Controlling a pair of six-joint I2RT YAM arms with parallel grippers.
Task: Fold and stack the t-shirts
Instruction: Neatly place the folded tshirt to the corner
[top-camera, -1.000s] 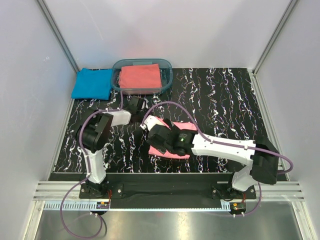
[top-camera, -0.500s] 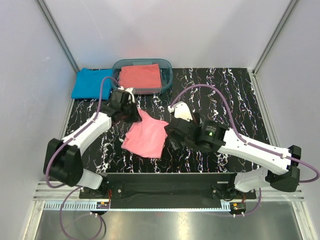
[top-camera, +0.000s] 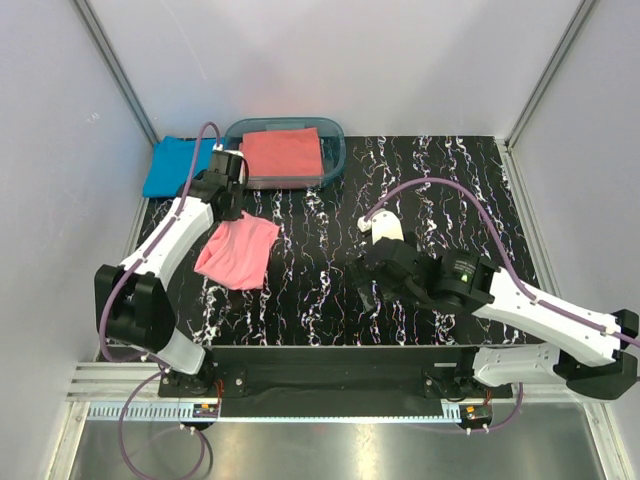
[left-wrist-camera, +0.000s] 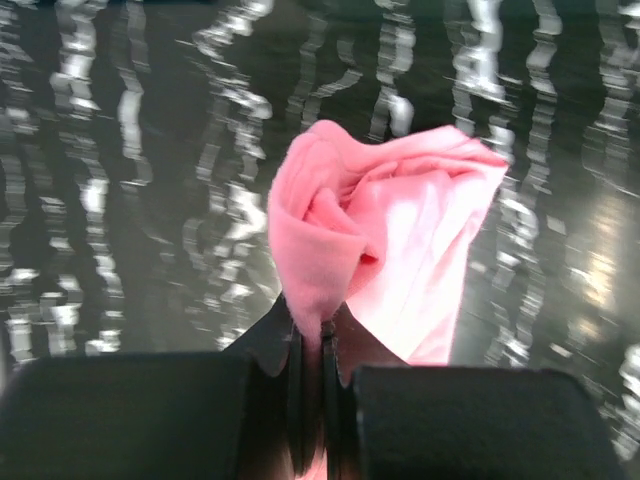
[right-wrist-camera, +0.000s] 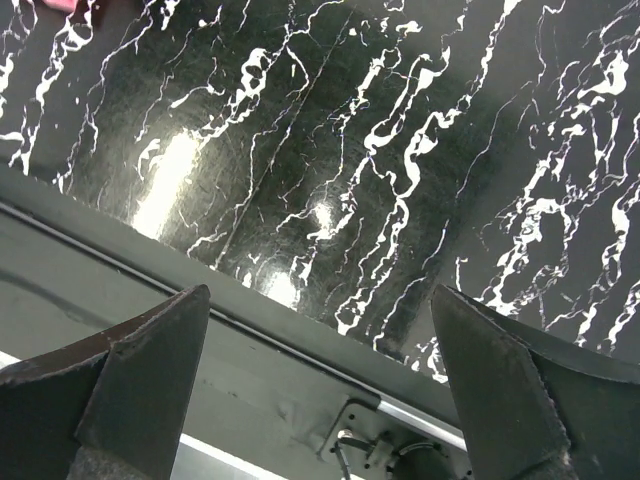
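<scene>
Hanging from the left gripper, a light pink t-shirt is seen over the left part of the black, white-veined table. The cloth is crumpled rather than folded flat and spreads out toward the near side below the gripper. Whether its lower edge touches the table cannot be told. In the left wrist view the left gripper is shown pressed together on a bunched fold of the pink t-shirt, with the rest of the cloth bulging out beyond the fingers.

A blue t-shirt is laid folded in the far left corner of the table. Just to its right a clear bluish tub is set against the far edge, and a coral-red t-shirt is laid folded inside it. The left gripper is held near the tub's near left corner.

The right gripper is held high over the table, right of the middle and well apart from the pink t-shirt. In the right wrist view the right gripper is shown spread wide with nothing between its fingers; only the table and its near edge are seen beneath.
</scene>
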